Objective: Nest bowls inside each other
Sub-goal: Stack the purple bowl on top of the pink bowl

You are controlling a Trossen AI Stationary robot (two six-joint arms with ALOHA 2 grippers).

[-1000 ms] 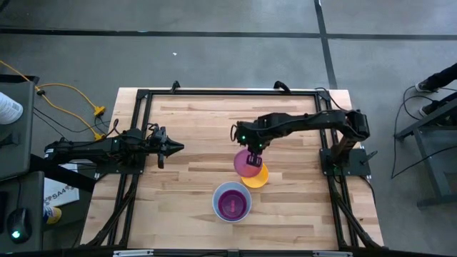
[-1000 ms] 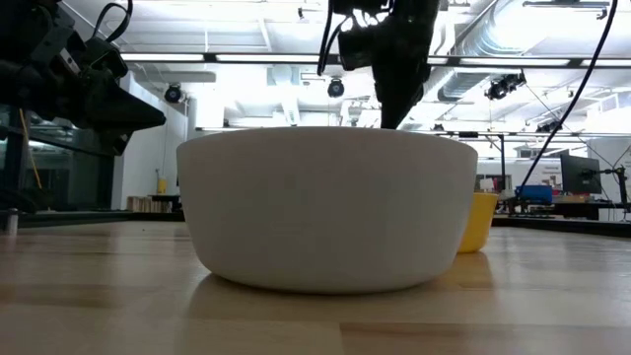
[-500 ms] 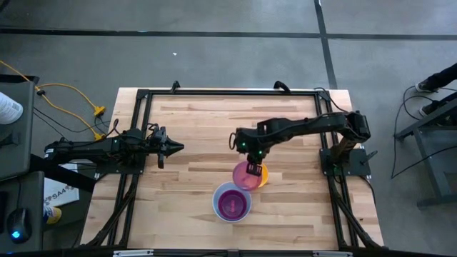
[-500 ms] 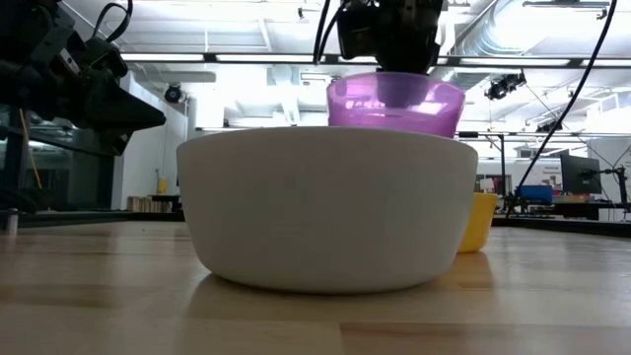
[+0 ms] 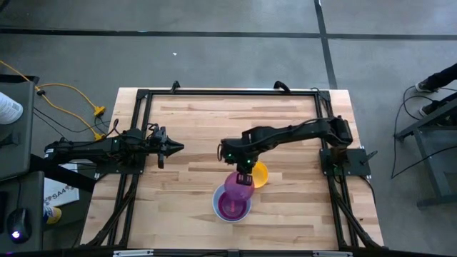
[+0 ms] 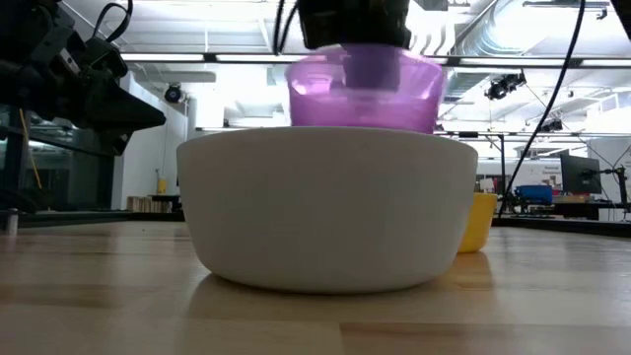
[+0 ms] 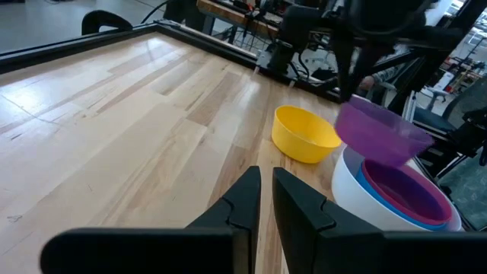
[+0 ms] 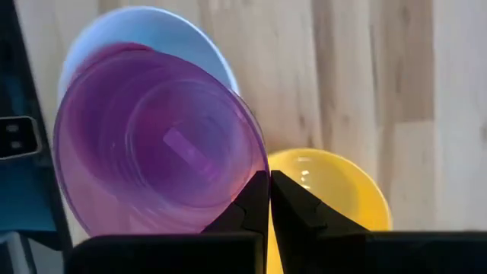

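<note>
Right gripper [image 5: 243,168] clamped shut on rim of purple bowl [image 5: 239,183], fingers pinching near edge of its wall, bowl hanging just below and beyond the fingertips, slightly tilted; over the last second the arm has swung this bowl off from over the yellow bowl [image 5: 258,174] toward the white bowl [image 5: 222,208], so now purple bowl overlaps white bowl's rim from above, not seated, in low view its lower part is hidden behind the white rim; white bowl lies right under and a bit past the held bowl, already holds blue bowl [image 7: 440,224] with a pink-red one inside it as left wrist view shows; yellow bowl just beside the gripper on the side away from the white one, resting on table [image 5: 186,135], empty, apart from white bowl; judgement: carry step nearly over, next is centre over the stack, lower and release, risk is purple rim catching the white edge since it is off-centre; yellow one left to nest after; left gripper [image 5: 178,148] waits well apart across the table, jaws nearly together, holding nothing
</note>
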